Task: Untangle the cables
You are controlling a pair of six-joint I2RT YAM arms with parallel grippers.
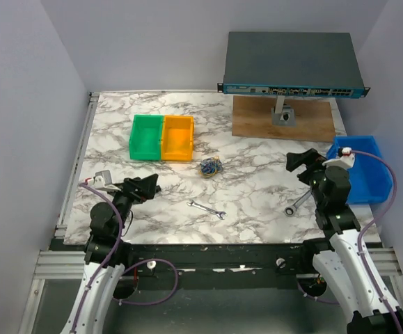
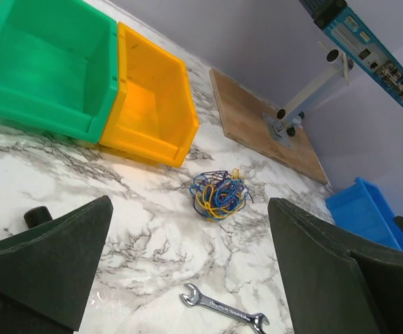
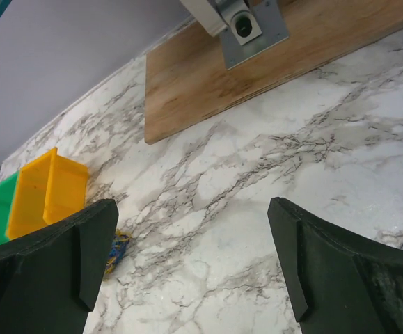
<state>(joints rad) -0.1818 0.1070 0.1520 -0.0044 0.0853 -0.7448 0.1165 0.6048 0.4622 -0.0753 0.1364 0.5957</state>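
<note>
Plain grey walls close in a marbled white bench [image 1: 257,188], with a rack unit on a stand over a wooden board [image 1: 285,120] at the far right. A green bin [image 1: 145,137] and an orange bin [image 1: 177,138] stand touching each other at the far left.

Both arms sit folded low at the near edge, forearms angled inward. The left pincer [image 1: 144,186] points right and slightly away from its base. The right pincer [image 1: 305,161] points left across the bench. Both are spread wide and hold nothing.

A silver wrench [image 1: 208,209] lies near the front centre.

The cables [image 1: 211,166] are a small roundish knot of blue, yellow and dark strands, resting on bare marble just in front of the orange bin's near right corner. The clump shows no clear long axis, so approach angle probably matters little.

It lies ahead and to the right of the left pincer, close to the line along which that pincer points. In the left wrist view it sits between the two fingers, a little right of centre. From the right wrist only a scrap of it shows, beside the left finger.

The left arm looks nearer and better aimed. A short forward reach and a drop should bring it over the knot.
</note>
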